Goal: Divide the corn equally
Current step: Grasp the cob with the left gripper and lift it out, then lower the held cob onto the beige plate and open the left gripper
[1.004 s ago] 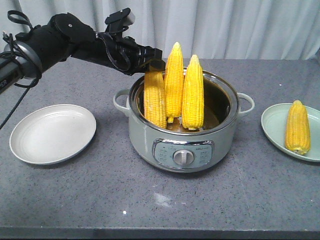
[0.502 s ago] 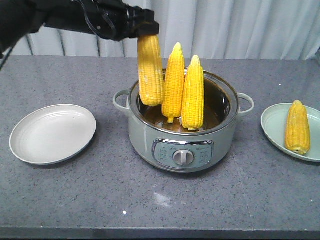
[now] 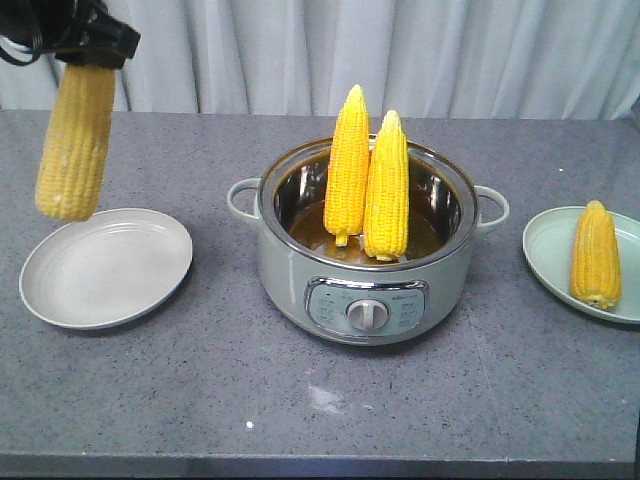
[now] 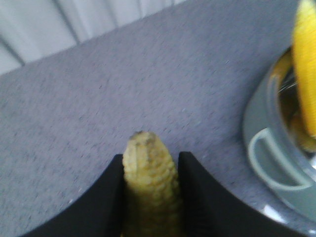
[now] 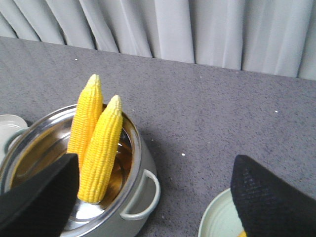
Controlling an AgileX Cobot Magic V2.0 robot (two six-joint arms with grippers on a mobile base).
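Left gripper (image 4: 150,193) is clamped on the upper end of one cob (image 3: 75,140), which dangles straight below it, lower end just over the outer rim of the white plate (image 3: 110,270). This is the carry-to-plate step, with two more cobs (image 3: 386,185) standing in the pot (image 3: 365,300) off to its inner side. Next, I'd say: drift a touch potward, lower, lay it flat, release. Right gripper (image 5: 155,170) hangs spread, holding nothing.

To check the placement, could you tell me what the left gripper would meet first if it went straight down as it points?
The left gripper, shut on the cob, points down; the cob's lower end would probably meet the white plate near its rim first, though depth is unclear.
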